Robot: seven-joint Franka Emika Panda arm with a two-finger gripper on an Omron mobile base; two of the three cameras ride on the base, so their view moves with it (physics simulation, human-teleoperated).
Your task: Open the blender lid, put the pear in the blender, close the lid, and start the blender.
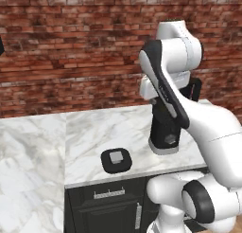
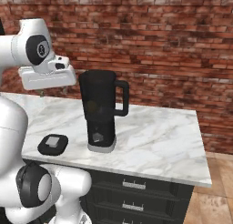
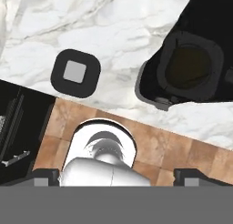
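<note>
Upright on the marble counter (image 1: 94, 132), the blender (image 1: 164, 128) stands behind the arm in the left base view, its lid (image 1: 116, 160) flat near the front edge. From the right, its handle (image 2: 122, 98) points right, the pear (image 2: 92, 106) dimly inside the jar. Looking down, the hand view shows the open jar; the gripper (image 3: 116, 175) fingertips sit wide apart, holding nothing.

wall: red brick (image 2: 173, 45) | counter: white marble (image 2: 159, 141) | cabinets: black (image 2: 136, 191) | floor: brown tile (image 2: 214, 205)
</note>
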